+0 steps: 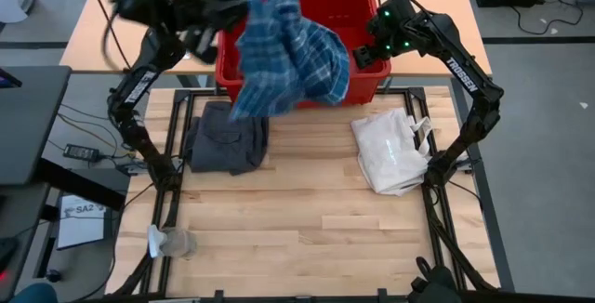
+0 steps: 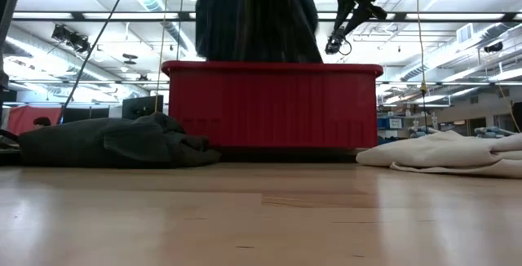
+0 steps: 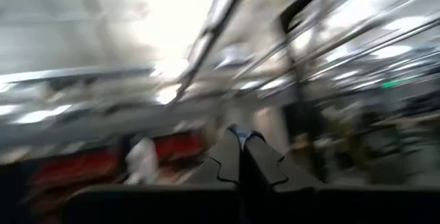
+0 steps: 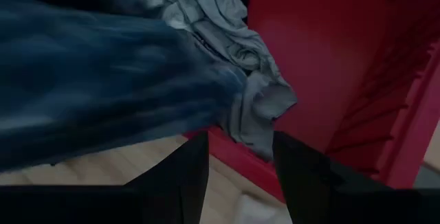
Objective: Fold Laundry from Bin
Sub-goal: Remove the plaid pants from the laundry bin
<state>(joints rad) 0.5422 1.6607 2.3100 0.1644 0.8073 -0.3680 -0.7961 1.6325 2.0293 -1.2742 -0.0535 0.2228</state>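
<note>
My left gripper (image 1: pixel 232 1) is raised high over the red bin's (image 1: pixel 367 85) left part and is shut on the blue-and-white plaid shirt (image 1: pixel 288 57), which hangs above the bin (image 2: pixel 273 107) in the low view (image 2: pixel 257 17). My right gripper (image 1: pixel 367 57) is open and empty over the bin's right near corner; it also shows in its own wrist view (image 4: pixel 240 162). A light grey piece (image 4: pixel 234 80) lies inside the bin. A dark grey garment (image 1: pixel 228 136) lies crumpled on the table in front of the bin's left end. My left gripper pinches the plaid shirt between its two shut fingers; in its wrist view only a small bit of blue cloth (image 3: pixel 237 130) shows at the fingertips. The shirt hangs slack below the gripper. Its lower end goes behind the bin's near rim (image 2: pixel 269 68), so I cannot tell whether it is clear of the bin.
A white fabric bag with cords (image 1: pixel 390 150) lies on the table's right part, in front of the bin's right end. A small grey and white thing (image 1: pixel 172 241) lies at the table's left near edge. Bare wood (image 1: pixel 297 219) spans the middle and near part.
</note>
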